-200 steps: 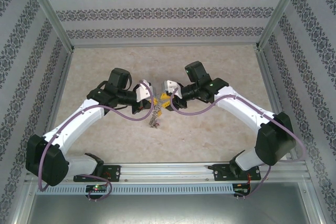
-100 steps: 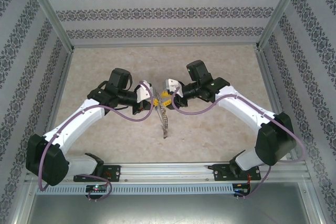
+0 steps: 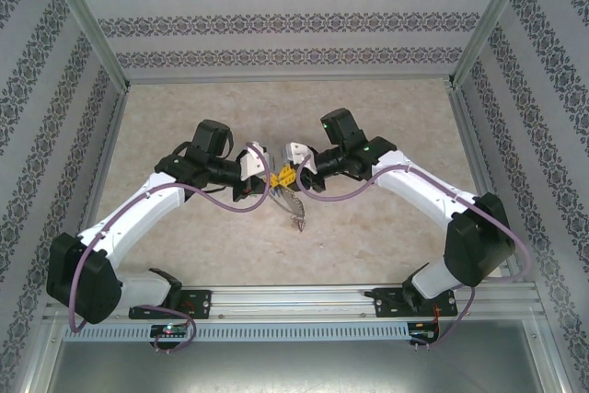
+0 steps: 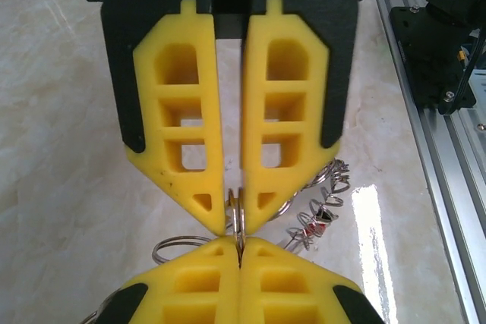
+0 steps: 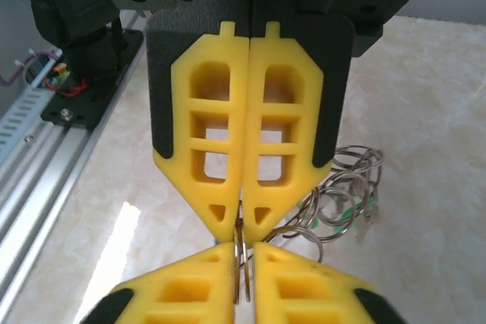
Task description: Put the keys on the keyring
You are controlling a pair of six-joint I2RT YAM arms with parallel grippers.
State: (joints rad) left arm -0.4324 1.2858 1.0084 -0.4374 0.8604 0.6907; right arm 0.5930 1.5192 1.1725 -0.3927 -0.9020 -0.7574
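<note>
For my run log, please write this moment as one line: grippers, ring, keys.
left gripper: shut on keyring | right gripper: closing on keyring, tip to tip with left | keys: bunch hanging below

The keyring [image 4: 238, 221] is thin, shiny metal wire. The keys [image 4: 319, 214], at 5 o'clock from it, are also bright metal. The yellow fingers [image 4: 182, 111] look like matt plastic. The table [image 4: 68, 187] is smooth, glossy and marble-like.
</note>
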